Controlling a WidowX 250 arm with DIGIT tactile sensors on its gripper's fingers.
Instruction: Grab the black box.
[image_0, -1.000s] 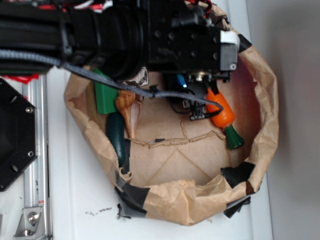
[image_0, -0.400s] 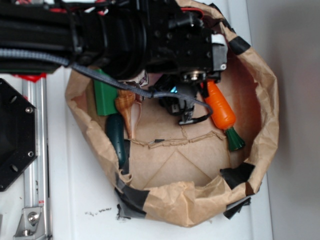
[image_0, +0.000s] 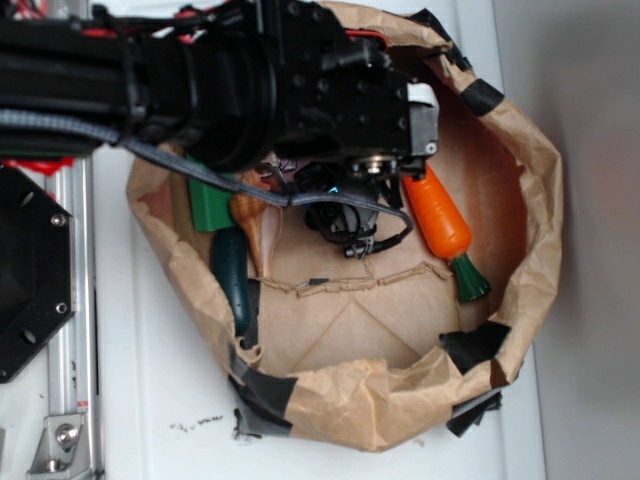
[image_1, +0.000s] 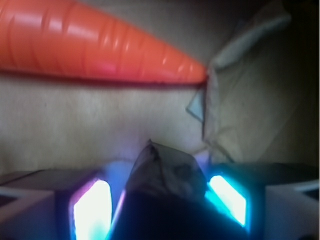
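Arm (image_0: 200, 85) reaches in from the left, over a brown paper bowl (image_0: 530, 200) patched w/ black tape. Gripper (image_1: 160, 195) sits low in the bowl's upper middle; in the exterior view it's mostly hidden under the arm body & cable (image_0: 150, 150).

Wrist view: 2 fingers (image_1: 90, 210), glowing pink-white on 1 side & cyan on the other, stand on either side of the black box (image_1: 165, 172). Box is tilted, 1 corner pointing up, slight sheen on its face. Fingers look still open around it, so it's not gripped yet. Whether the box touches the paper floor: can't tell, lower part blurred & dark.

Orange carrot (image_0: 437, 212) lies just beside the gripper, toward the bowl's right wall, green top (image_0: 468, 280) pointing to the near rim. In the wrist view the carrot's tip ends near crumpled paper.

Left part of bowl: green block (image_0: 208, 205), dark green veg (image_0: 232, 280), tan shell-like piece (image_0: 255, 225), close together. Black hexagonal plate (image_0: 25, 270) lies outside the bowl, on the white table (image_0: 150, 380).
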